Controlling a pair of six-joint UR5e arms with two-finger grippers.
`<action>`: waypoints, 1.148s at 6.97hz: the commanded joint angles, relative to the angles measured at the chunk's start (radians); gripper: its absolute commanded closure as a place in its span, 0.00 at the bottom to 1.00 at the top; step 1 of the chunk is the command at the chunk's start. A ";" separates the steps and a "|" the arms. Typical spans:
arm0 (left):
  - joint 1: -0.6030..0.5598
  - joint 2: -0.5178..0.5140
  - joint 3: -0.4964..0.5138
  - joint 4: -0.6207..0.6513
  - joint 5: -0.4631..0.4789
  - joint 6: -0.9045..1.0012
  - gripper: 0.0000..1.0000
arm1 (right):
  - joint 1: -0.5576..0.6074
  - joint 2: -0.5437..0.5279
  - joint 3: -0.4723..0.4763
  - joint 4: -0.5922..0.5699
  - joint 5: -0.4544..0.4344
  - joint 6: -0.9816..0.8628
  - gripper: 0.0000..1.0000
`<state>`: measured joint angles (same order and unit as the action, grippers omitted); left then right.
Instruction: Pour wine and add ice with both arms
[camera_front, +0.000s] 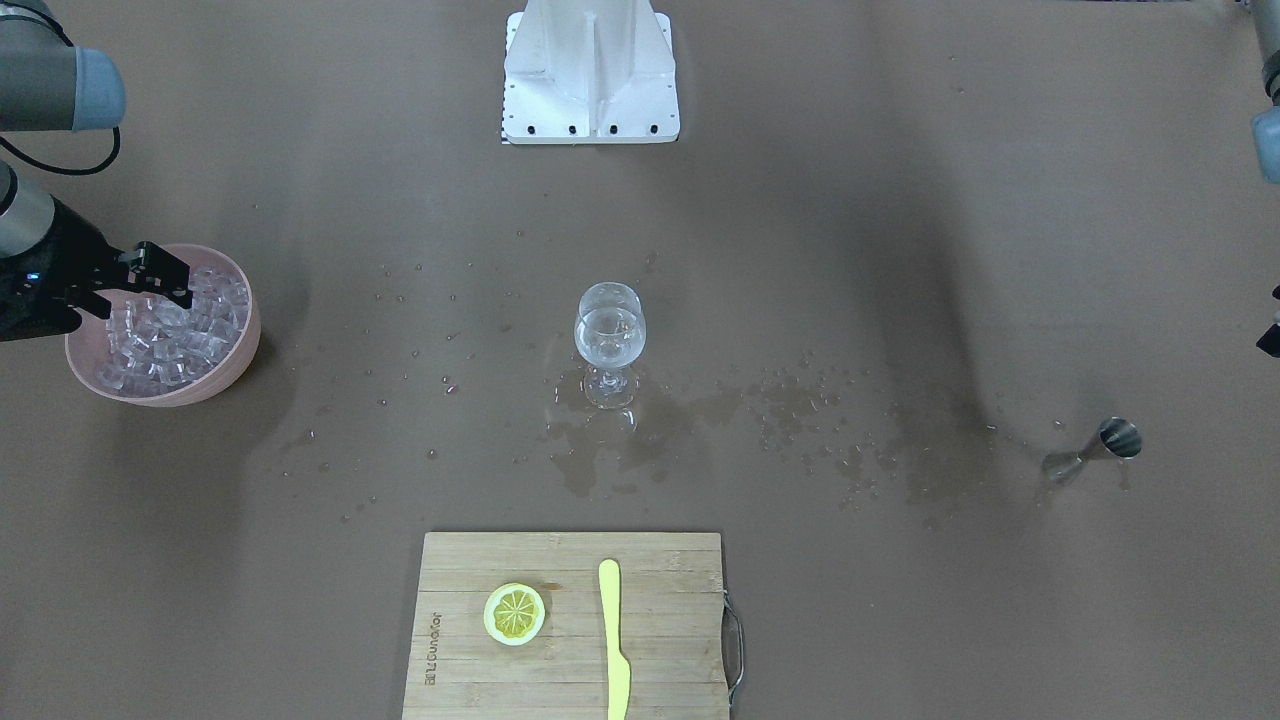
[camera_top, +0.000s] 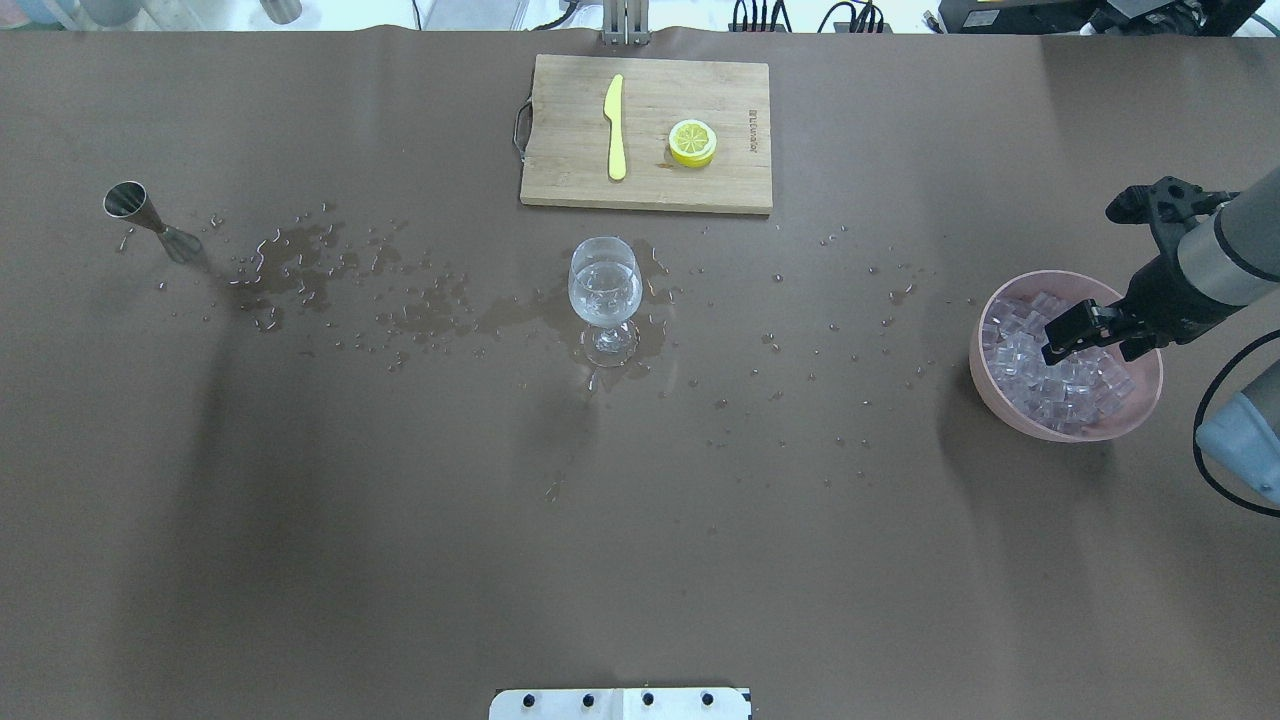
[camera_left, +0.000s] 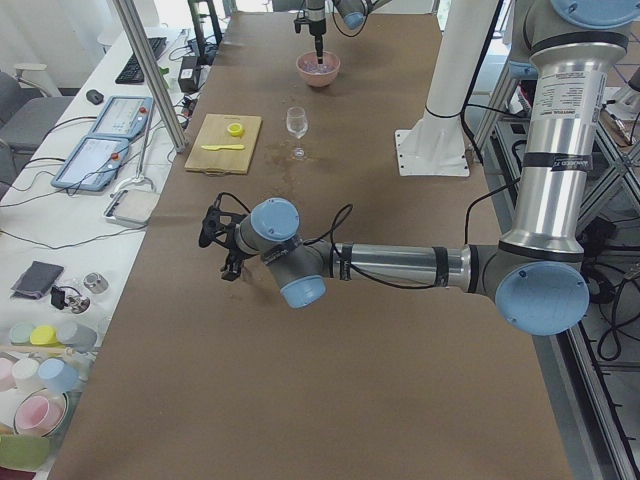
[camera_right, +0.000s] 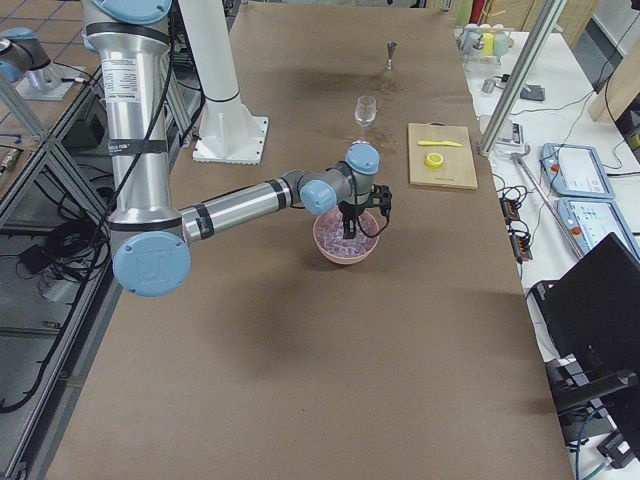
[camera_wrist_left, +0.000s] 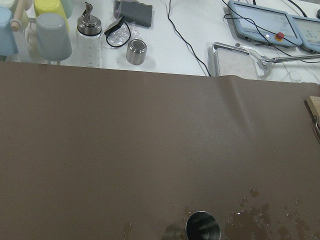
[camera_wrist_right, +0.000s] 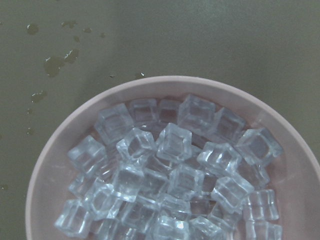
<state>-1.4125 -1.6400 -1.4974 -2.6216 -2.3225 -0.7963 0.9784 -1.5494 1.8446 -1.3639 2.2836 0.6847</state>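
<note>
Over the pink bowl (camera_top: 978, 365) at the surface's (camera_top: 400, 500) right end hangs the right tool (camera_top: 1085, 342), its fingers apart and empty, with the ice (camera_wrist_right: 170, 170) heaped directly beneath. The right wrist view shows single cubes, though no fingers. Wine (camera_front: 609, 338) sits in the upright glass (camera_front: 610, 390), stem vertical, mid-surface among spilled drops (camera_front: 840, 460), well apart from both tools. Left tool (camera_left: 222, 240) hovers near the upright jigger (camera_wrist_left: 202, 230); its fingers are parted.

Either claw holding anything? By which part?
Nothing seen held. Right claw open over the ice in the bowl; jigger lies free on the table; left claw open.
</note>
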 joint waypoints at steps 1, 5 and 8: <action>0.001 0.002 -0.001 0.000 0.000 0.000 0.02 | -0.029 0.006 -0.001 0.000 -0.016 0.009 0.01; 0.000 0.003 -0.001 0.000 0.000 0.000 0.02 | -0.052 0.023 -0.013 -0.009 -0.029 0.007 0.18; 0.000 0.003 -0.001 0.000 0.000 0.000 0.02 | -0.053 0.026 -0.019 -0.011 -0.029 0.001 0.33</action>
<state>-1.4128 -1.6379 -1.4983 -2.6216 -2.3225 -0.7961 0.9249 -1.5254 1.8287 -1.3729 2.2551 0.6906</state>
